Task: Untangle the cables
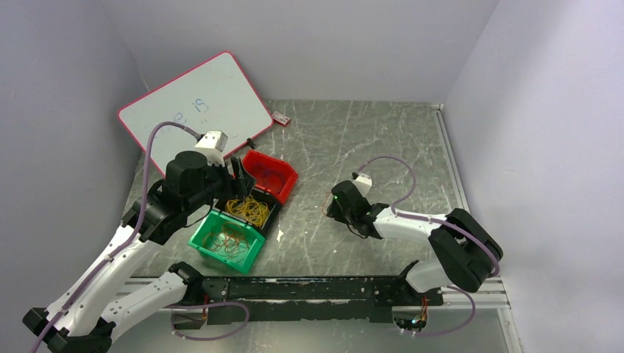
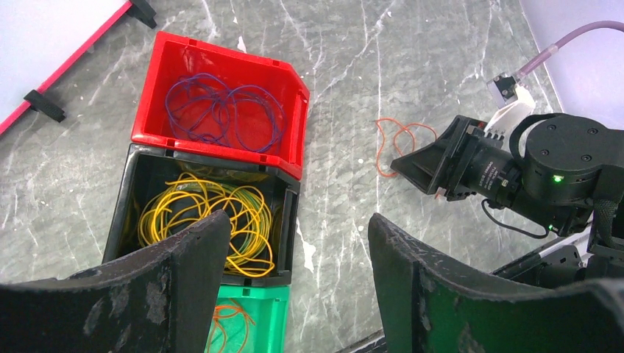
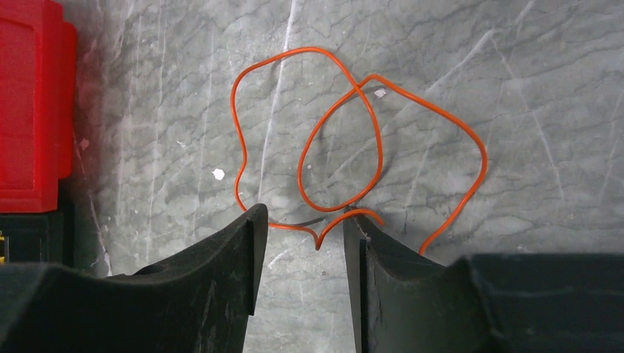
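Black fingers (image 3: 213, 287) of the right gripper (image 3: 303, 219) fill the bottom of the right wrist view, and the low bend of one orange cable (image 3: 359, 87) lies in the gap between them. This gap is narrow — the jaws stand partly apart and do not pinch the wire, though it runs close to both tips. The cable lies flat on the grey table (image 3: 515, 73) as two loops that cross each other, well apart from the other cables and to the right of the bins.

Three bins stand in a row, touching one another. The red bin (image 2: 293, 110) holds purple cables (image 2: 221, 110), the black bin (image 2: 288, 213) in the middle holds yellow cables (image 2: 202, 217), and the green bin (image 2: 268, 316) holds orange loops (image 2: 229, 318) (some look more reddish in the top view). The left gripper (image 2: 298, 224) hangs above the black and green bins, with its jaws wide and nothing between them. Behind the bins a whiteboard (image 1: 195, 103) with a red frame rests at the back left — its writing is too faint to read.
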